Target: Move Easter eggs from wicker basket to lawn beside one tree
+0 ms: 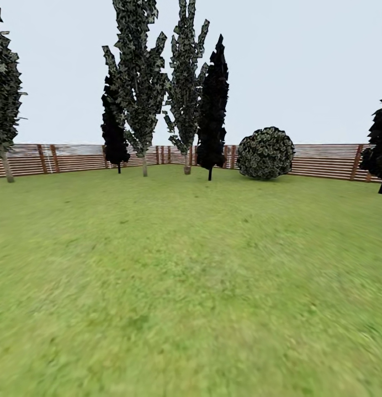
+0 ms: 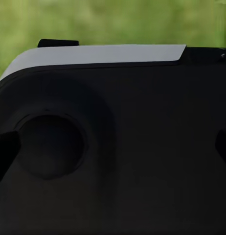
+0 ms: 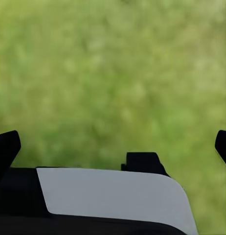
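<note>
Head view: wide, bright green mottled lawn [image 1: 191, 286] is seen running to a brown slatted wooden fence [image 1: 323, 161]; slim pale-trunked trees [image 1: 140, 82] stand far ahead. Basket and eggs cannot be placed from here.

Left wrist view: left tool [image 2: 113, 147] is seen spread, against the dark robot body [image 2: 142, 171].

Right wrist view: right tool [image 3: 113, 147] is seen spread, empty, grass beyond.

Risk judged: the basket could be missed while the search goes on.

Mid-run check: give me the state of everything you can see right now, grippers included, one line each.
lawn: bare green grass in the head view.
fence: standing, unbroken along the far edge.
pale-trunked trees: upright by the fence.
black conifers: upright.
round bush: intact, on the grass at the fence.
left gripper: fingertips wide apart, open, nothing held.
right gripper: fingertips wide apart, open, nothing held.
</note>
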Robot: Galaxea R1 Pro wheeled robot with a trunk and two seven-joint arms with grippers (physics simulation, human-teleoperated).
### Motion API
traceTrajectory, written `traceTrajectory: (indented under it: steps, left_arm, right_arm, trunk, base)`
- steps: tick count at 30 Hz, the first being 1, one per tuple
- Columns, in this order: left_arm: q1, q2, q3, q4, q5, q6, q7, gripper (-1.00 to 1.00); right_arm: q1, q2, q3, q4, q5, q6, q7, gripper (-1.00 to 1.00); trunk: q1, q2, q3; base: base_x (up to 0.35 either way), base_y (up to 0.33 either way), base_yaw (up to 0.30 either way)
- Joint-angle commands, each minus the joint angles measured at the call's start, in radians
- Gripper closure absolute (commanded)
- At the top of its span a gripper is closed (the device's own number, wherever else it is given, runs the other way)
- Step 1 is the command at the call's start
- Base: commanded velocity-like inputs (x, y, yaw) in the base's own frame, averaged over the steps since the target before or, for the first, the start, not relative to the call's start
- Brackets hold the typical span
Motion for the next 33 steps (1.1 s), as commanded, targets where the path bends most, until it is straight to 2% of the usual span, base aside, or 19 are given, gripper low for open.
traceTrajectory:
  steps: [1, 11, 33]
  left_arm:
    - [0.001, 0.0, 0.001, -0.001, 0.004, -0.001, -0.003, -1.0]
    - [0.001, 0.0, 0.001, -0.001, 0.004, -0.001, -0.003, -1.0]
    - [0.001, -0.001, 0.001, -0.001, 0.003, -0.001, -0.003, -1.0]
  right_arm:
    - [-0.001, 0.0, -0.001, 0.001, 0.0, -0.004, 0.001, -1.0]
    - [-0.001, -0.002, 0.0, -0.001, 0.0, -0.004, 0.0, -1.0]
    - [-0.001, -0.002, -0.001, -0.001, 0.001, -0.004, 0.0, -1.0]
  trunk:
    - [0.001, 0.0, -0.001]
    - [0.001, 0.0, -0.001]
    - [0.001, 0.0, -0.001]
  base:
    - [0.334, 0.0, 0.0]
    - [0.334, 0.017, 0.0]
    - [0.334, 0.082, 0.0]
